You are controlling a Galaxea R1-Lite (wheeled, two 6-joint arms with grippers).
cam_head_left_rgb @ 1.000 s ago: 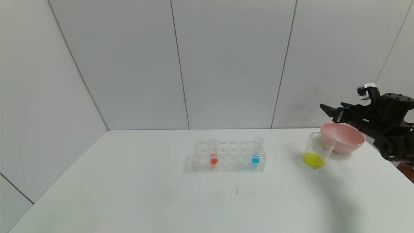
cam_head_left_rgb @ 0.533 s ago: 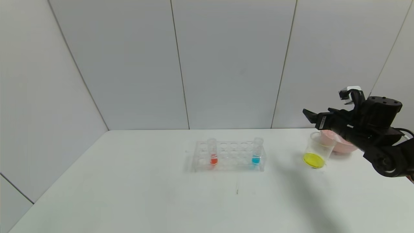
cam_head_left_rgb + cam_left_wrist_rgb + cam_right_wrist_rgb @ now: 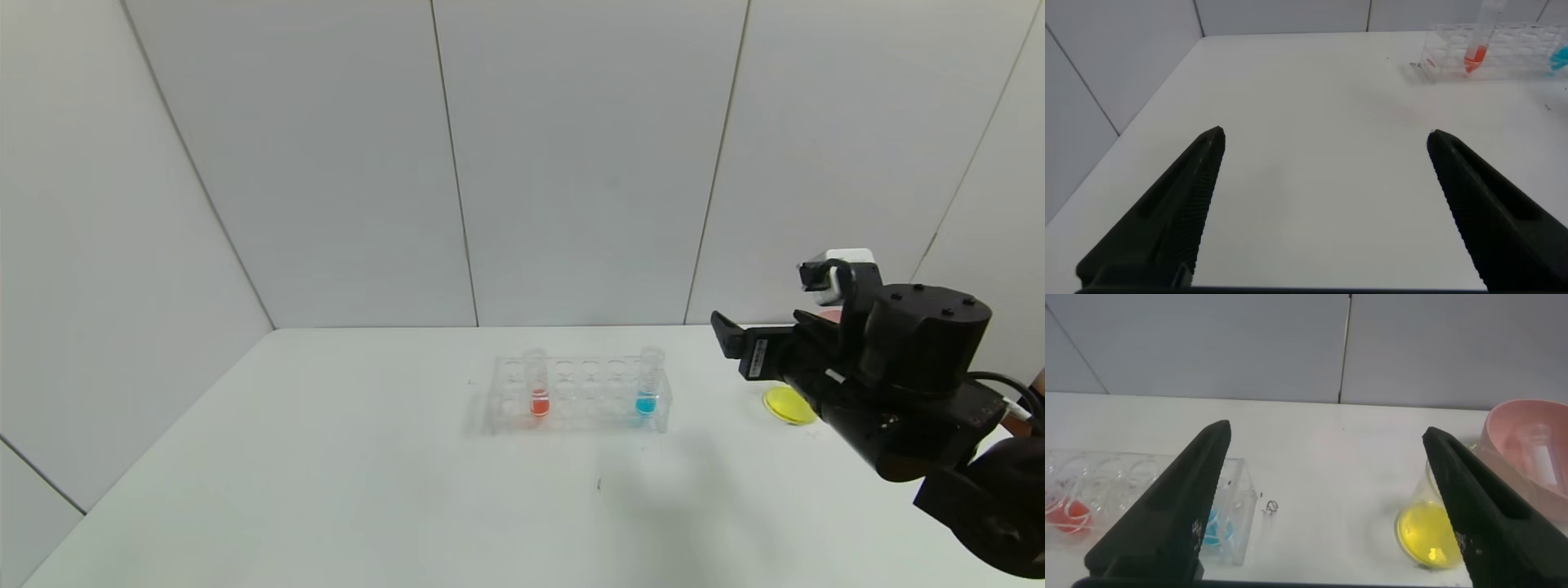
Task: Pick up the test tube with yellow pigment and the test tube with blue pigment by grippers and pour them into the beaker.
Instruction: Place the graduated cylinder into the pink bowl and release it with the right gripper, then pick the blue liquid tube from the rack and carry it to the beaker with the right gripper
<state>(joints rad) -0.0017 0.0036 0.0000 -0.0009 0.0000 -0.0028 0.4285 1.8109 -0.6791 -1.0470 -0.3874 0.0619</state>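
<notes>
The test tube with blue pigment [image 3: 649, 382] stands upright at the right end of a clear rack [image 3: 580, 398] in mid-table, and its blue liquid also shows in the right wrist view [image 3: 1217, 527]. The beaker [image 3: 788, 404] holds yellow liquid [image 3: 1427, 535] and sits right of the rack, its upper part hidden behind my right arm. My right gripper [image 3: 759, 327] hangs open and empty above the table between rack and beaker [image 3: 1327, 429]. The test tube with yellow pigment is out of view. My left gripper [image 3: 1324, 133] is open and empty over the table's bare left part.
A tube with orange-red liquid [image 3: 536, 384] stands at the rack's left end [image 3: 1476, 49]. A pink bowl [image 3: 1527, 449] sits just behind and right of the beaker, with a faint clear slim shape inside. The table's right edge is close to the bowl.
My right gripper has swung left from above the pink bowl, toward the rack, and now covers the bowl and the beaker's top in the head view.
</notes>
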